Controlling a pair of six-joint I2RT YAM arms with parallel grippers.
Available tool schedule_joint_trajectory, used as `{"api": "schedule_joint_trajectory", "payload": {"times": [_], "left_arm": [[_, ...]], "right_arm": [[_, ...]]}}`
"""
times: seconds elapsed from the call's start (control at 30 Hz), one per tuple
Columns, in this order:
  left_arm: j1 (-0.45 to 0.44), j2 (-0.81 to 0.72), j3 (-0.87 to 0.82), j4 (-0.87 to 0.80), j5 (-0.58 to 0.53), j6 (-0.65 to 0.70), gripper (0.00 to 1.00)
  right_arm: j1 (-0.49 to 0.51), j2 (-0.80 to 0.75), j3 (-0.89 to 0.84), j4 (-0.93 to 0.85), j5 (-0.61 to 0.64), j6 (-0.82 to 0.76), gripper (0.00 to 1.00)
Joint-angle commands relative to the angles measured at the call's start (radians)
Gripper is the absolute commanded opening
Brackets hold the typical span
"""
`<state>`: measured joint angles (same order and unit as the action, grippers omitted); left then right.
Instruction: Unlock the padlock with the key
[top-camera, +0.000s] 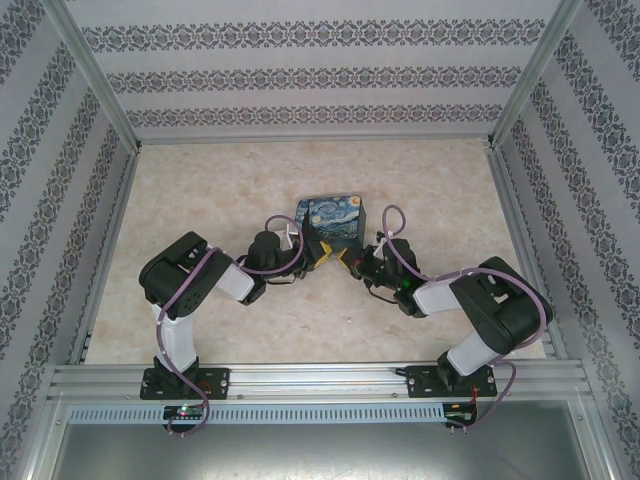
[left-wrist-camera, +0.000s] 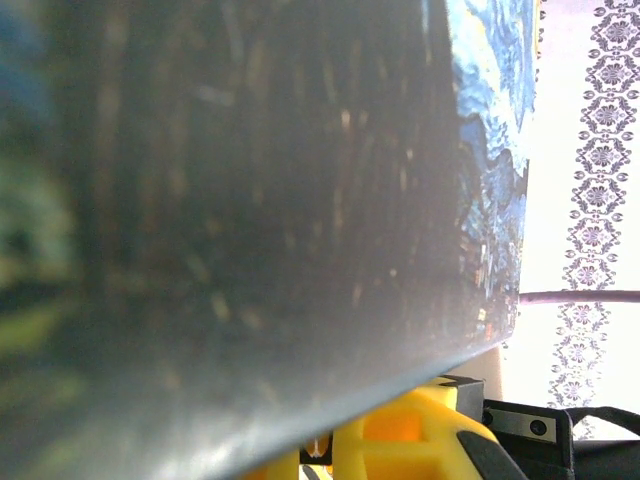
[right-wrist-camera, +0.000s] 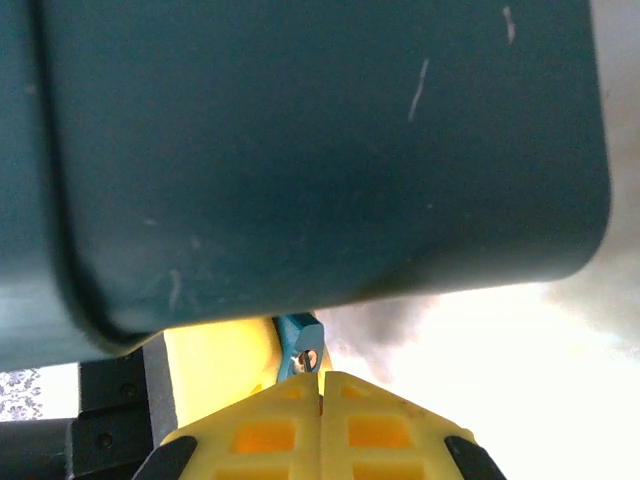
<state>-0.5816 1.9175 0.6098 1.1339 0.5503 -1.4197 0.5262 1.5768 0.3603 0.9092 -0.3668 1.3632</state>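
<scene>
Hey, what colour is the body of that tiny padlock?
Blue, leaning teal. The padlock shows best in the right wrist view.

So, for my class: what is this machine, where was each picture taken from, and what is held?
It is two robots, a left arm and a right arm, bolted to a marble-look table. The overhead view looks down on both; each other view comes from a wrist camera. Between them is a Starry Night printed box, a dark wall up close. In the right wrist view the yellow right jaws are pinched shut below a tiny blue padlock; the metal speck at their tips is probably the key. What the left jaws hold is unclear.
</scene>
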Motion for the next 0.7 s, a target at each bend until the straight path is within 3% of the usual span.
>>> {"api": "schedule_joint_trajectory", "payload": {"times": [0.0, 0.23, 0.67], "left_arm": [[-0.033, -0.015, 0.016, 0.07, 0.033, -0.045, 0.0], [-0.044, -0.014, 0.017, 0.063, 0.027, -0.046, 0.0], [-0.067, -0.017, 0.019, 0.166, 0.002, -0.17, 0.0]], "right_arm": [[0.002, 0.016, 0.029, 0.065, 0.011, -0.001, 0.0], [-0.001, 0.012, 0.034, 0.078, 0.013, -0.001, 0.0], [-0.061, 0.023, 0.006, 0.212, -0.039, -0.059, 0.0]]}}
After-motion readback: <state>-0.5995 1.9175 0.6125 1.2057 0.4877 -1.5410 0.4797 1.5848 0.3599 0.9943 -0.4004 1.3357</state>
